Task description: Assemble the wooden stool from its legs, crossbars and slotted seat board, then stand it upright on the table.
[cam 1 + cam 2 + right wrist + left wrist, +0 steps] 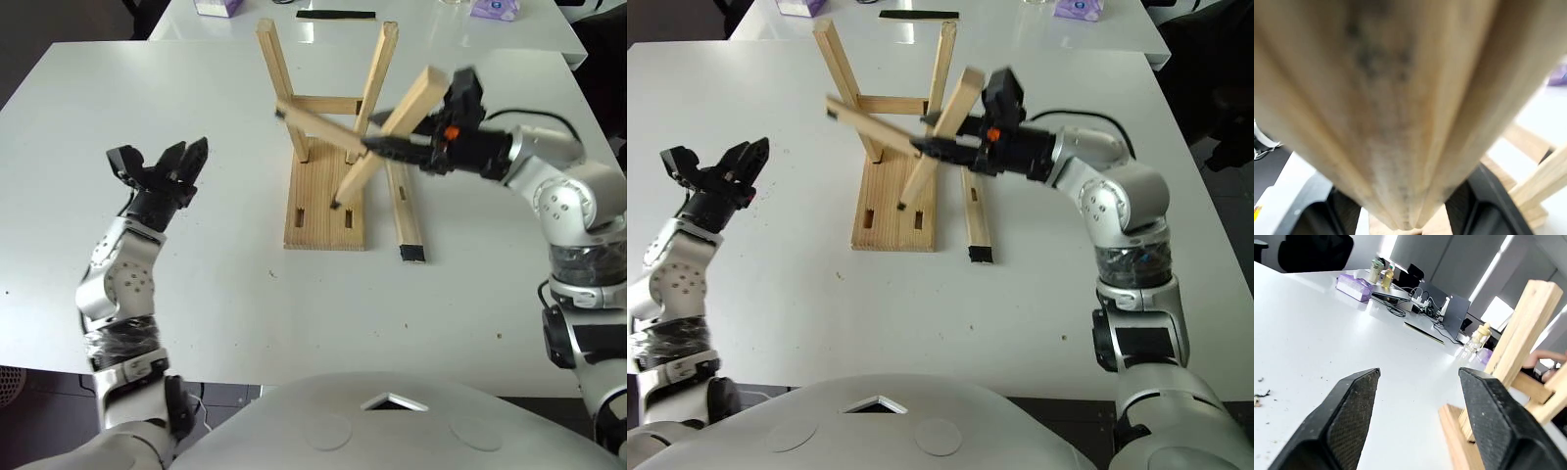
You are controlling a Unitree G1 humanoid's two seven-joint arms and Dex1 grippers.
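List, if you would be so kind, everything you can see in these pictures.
slotted wooden seat board: one, pale wood, flat on the white near table
upright wooden legs: two, pale wood, standing in the board's far end
joining crossbar: one, pale wood, between the upright legs
held wooden leg: one, pale wood, tilted above the board
jutting crossbar: one, pale wood, sticking out from the held leg
loose wooden leg: one, pale wood, black foot, lying right of the board
black strip: one, black, far table
purple boxes: two, purple, far table
left gripper: one, black, open, left of the board
right gripper: one, black, shut on the held leg
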